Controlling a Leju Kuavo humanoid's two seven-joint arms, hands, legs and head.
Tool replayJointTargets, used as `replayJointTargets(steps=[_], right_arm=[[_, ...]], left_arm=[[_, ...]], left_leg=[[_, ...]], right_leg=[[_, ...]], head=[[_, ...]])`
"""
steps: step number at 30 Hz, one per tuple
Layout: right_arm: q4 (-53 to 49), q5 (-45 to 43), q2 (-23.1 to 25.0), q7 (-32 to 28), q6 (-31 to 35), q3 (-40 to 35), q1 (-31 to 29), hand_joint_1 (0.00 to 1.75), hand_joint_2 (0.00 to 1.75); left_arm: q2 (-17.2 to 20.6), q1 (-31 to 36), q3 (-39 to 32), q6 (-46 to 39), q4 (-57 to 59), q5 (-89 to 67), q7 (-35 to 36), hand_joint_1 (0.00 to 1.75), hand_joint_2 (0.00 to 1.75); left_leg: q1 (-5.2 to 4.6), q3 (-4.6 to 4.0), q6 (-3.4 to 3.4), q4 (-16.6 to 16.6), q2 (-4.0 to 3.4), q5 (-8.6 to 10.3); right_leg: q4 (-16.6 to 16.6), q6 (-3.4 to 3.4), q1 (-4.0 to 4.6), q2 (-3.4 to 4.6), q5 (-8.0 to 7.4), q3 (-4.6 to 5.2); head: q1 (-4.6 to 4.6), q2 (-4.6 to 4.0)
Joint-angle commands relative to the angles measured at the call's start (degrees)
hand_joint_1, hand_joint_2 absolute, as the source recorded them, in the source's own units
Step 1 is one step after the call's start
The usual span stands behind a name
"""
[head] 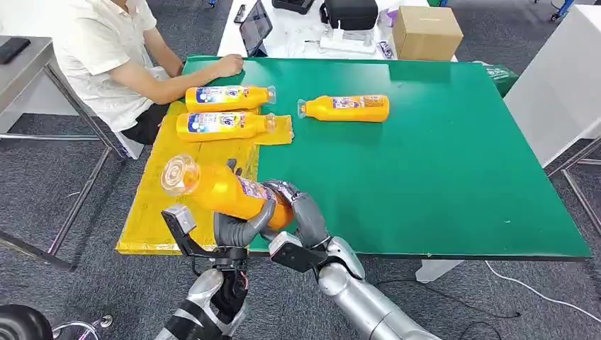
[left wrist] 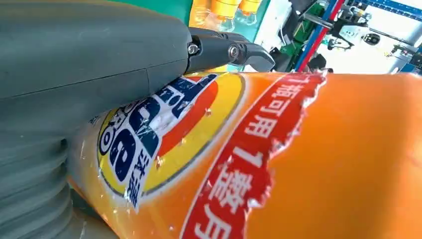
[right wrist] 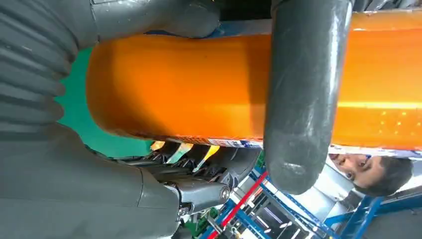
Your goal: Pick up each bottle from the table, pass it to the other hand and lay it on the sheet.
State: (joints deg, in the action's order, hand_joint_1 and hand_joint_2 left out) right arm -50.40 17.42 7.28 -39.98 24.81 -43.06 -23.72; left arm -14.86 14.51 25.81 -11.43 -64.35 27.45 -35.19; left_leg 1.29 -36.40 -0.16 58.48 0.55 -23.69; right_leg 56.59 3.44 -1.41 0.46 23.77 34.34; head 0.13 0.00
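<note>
We hold one orange bottle [head: 223, 190] in the air above the near left corner of the green table [head: 439, 177], over the near part of the yellow sheet [head: 159, 205]. Its long axis runs slantwise, the clear cap pointing up and away to our left, the other end buried between our two hands near the table's front edge. Our left hand [head: 237, 230] holds its thick grey thumb and fingers open round the bottle's body; in the left wrist view the label [left wrist: 164, 134] with blue lettering sits right under the thumb, a dark fingertip [left wrist: 249, 52] curling over the far side. Our right hand [head: 301, 216] closes on the same bottle from the other side, its dark fingers arched over the orange body; in the right wrist view a thick thumb [right wrist: 301, 94] crosses the bottle [right wrist: 189, 84] and presses on it. So only our right hand grasps it. Two more bottles [head: 228, 98] [head: 223, 125] lie flat on the far part of the sheet, side by side, long axes across the table, caps pointing right. A fourth bottle [head: 347, 108] lies on the bare green top just beyond the sheet's edge, cap pointing left toward them. A person in a white shirt [head: 106, 49] sits at the far left corner, a hand [head: 228, 65] resting on the table's edge.
</note>
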Motion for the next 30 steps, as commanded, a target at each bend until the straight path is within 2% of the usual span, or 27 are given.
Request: replayJointTargets(steps=[1, 4, 6, 7, 8, 9, 10, 12, 16, 18, 21, 22, 23, 24, 25, 28, 29, 30], right_arm=[[1.0, -0.29, -0.33, -0.02, -1.11, -5.22, -0.23, 1.59, 1.75], [1.17, -1.01, -0.35, -0.02, -1.4, -6.11, -0.23, 1.61, 1.75], [1.19, -1.58, -0.51, -0.02, -1.86, -6.53, -0.42, 1.59, 1.75], [1.22, -1.71, -0.55, -0.02, -2.06, -6.66, -0.58, 1.55, 1.75], [0.82, -2.19, -0.79, -0.02, -2.49, -6.87, -0.64, 1.57, 1.75], [0.8, -2.2, -0.83, -0.02, -2.39, -6.9, -0.67, 1.57, 1.75], [0.63, -2.31, -1.03, -0.02, -2.15, -7.1, -0.67, 1.57, 1.75], [0.61, -1.78, -1.33, -0.02, -0.98, -7.85, -0.79, 1.4, 1.75], [-0.23, -2.56, -1.44, -0.02, -0.78, -8.31, -0.81, 1.15, 1.75], [0.16, -2.67, -1.37, -0.02, -0.89, -8.24, -0.83, 0.77, 1.75], [0.16, -2.67, -1.37, -0.02, -0.89, -8.24, -0.83, 0.77, 1.75], [0.51, -2.75, -1.35, -0.02, -0.93, -8.16, -0.77, 0.28, 1.75], [0.82, -2.69, -1.17, -0.02, -0.86, -8.07, -0.83, 0.12, 1.75], [0.82, -2.69, -1.17, -0.02, -0.86, -8.07, -0.83, 0.12, 1.75], [0.82, -2.69, -1.17, -0.02, -0.86, -8.07, -0.83, 0.0, 1.75], [1.3, -3.92, -0.52, -0.02, -1.66, -6.97, -0.24, 0.0, 1.75], [1.01, -3.56, -0.61, -0.02, -0.63, -6.89, -0.03, 0.0, 0.0], [0.74, -3.29, -0.65, -0.02, 0.83, -6.5, 0.37, 0.0, 0.0]], left_arm=[[-0.44, 3.25, -1.07, 0.32, 2.85, 0.86, 0.4, 0.0, 1.75], [-0.43, 2.13, -2.31, 5.81, 0.48, 5.12, 1.66, 0.0, 1.75], [0.25, 0.98, -2.26, 14.11, -1.65, 10.11, 4.42, 0.0, 1.75], [0.37, 0.2, -2.35, 19.04, -2.6, 13.63, 6.4, 0.4, 1.75], [0.75, -0.27, -2.17, 23.25, -2.9, 16.59, 8.89, 1.36, 1.75], [1.0, -0.3, -1.7, 23.8, -2.99, 16.21, 9.03, 1.69, 1.75], [1.17, -0.55, -0.88, 25.47, -3.14, 15.27, 8.54, 1.75, 1.75], [1.04, -0.66, -0.01, 27.71, -2.88, 14.62, 8.42, 1.75, 1.75], [0.59, -0.23, -0.36, 29.23, -2.01, 15.8, 9.43, 1.75, 1.75], [0.84, -0.05, -0.42, 29.77, -1.65, 16.03, 9.73, 1.75, 1.75], [0.84, -0.05, -0.42, 29.77, -1.65, 16.03, 9.73, 1.75, 1.75], [0.92, -0.07, -0.48, 29.95, -1.44, 16.13, 9.82, 1.75, 1.75], [0.9, -0.04, -0.51, 30.07, -1.28, 16.18, 9.88, 1.75, 1.75], [0.9, -0.04, -0.51, 30.07, -1.28, 16.18, 9.88, 1.75, 1.75], [0.9, -0.04, -0.51, 30.07, -1.28, 16.18, 9.88, 1.75, 1.75], [1.22, 0.07, -1.22, 28.98, -0.62, 14.66, 9.16, 1.75, 1.75], [1.56, 0.28, -1.48, 27.06, -0.37, 12.94, 8.55, 1.75, 1.75], [2.11, 0.64, -1.74, 23.38, 0.05, 9.67, 7.53, 1.75, 1.75]], left_leg=[[0.02, 0.2, 0.07, -0.02, 0.01, -0.06], [0.03, 0.25, 0.08, -0.02, 0.0, -0.08], [0.03, 0.25, 0.09, -0.02, -0.05, -0.1], [0.03, 0.17, 0.07, -0.01, -0.04, -0.08], [0.02, 0.26, 0.09, -0.02, -0.09, -0.11], [0.02, 0.12, 0.05, -0.01, -0.04, -0.06], [0.02, 0.23, 0.08, -0.02, -0.1, -0.11], [0.03, 0.18, 0.07, -0.02, -0.02, -0.08], [0.03, 0.09, 0.06, 0.02, 0.03, -0.05], [0.0, 0.09, 0.07, 0.01, 0.02, -0.03], [0.01, 0.1, 0.06, -0.01, 0.04, -0.02], [0.03, 0.17, 0.08, 0.0, 0.07, -0.06], [0.04, 0.28, 0.11, 0.0, 0.08, -0.1], [0.03, 0.19, 0.08, 0.0, 0.07, -0.07], [0.02, 0.13, 0.06, -0.01, 0.06, -0.04], [0.04, 0.27, 0.1, -0.03, 0.03, -0.11], [0.01, 0.13, 0.06, -0.03, 0.03, -0.04], [0.04, 0.3, 0.1, -0.03, 0.05, -0.11]], right_leg=[[-0.04, -0.16, 0.07, -0.09, 0.07, -0.23], [-0.04, -0.19, 0.08, -0.1, 0.09, -0.27], [-0.04, -0.19, 0.09, -0.05, 0.08, -0.27], [-0.04, -0.14, 0.07, -0.04, 0.06, -0.19], [-0.04, -0.17, 0.07, 0.0, 0.09, -0.26], [-0.02, -0.11, 0.05, -0.02, 0.05, -0.13], [-0.04, -0.17, 0.07, 0.0, 0.08, -0.23], [-0.04, -0.15, 0.07, -0.09, 0.09, -0.2], [-0.01, -0.11, 0.06, -0.11, 0.06, -0.09], [-0.01, -0.1, 0.03, -0.11, 0.06, -0.08], [-0.02, -0.11, 0.04, -0.12, 0.05, -0.09], [-0.03, -0.16, 0.07, -0.17, 0.09, -0.19], [-0.04, -0.22, 0.1, -0.22, 0.14, -0.32], [-0.03, -0.18, 0.08, -0.19, 0.11, -0.22], [-0.03, -0.12, 0.05, -0.14, 0.07, -0.14], [-0.07, -0.19, 0.09, -0.15, 0.12, -0.29], [-0.04, -0.11, 0.04, -0.12, 0.06, -0.12], [-0.07, -0.2, 0.1, -0.18, 0.14, -0.33]], head=[[0.0, 0.0], [0.0, 0.0], [0.0, 0.0], [0.0, 0.0], [0.0, 0.0], [0.02, 0.0], [0.0, 0.0], [0.0, 0.0], [0.02, 0.0], [0.0, 0.0], [-0.02, 0.0], [0.0, 0.0], [0.0, 0.0], [-0.02, 0.0], [0.0, 0.0], [0.02, 0.0], [-0.02, 0.0], [0.0, 0.0]])
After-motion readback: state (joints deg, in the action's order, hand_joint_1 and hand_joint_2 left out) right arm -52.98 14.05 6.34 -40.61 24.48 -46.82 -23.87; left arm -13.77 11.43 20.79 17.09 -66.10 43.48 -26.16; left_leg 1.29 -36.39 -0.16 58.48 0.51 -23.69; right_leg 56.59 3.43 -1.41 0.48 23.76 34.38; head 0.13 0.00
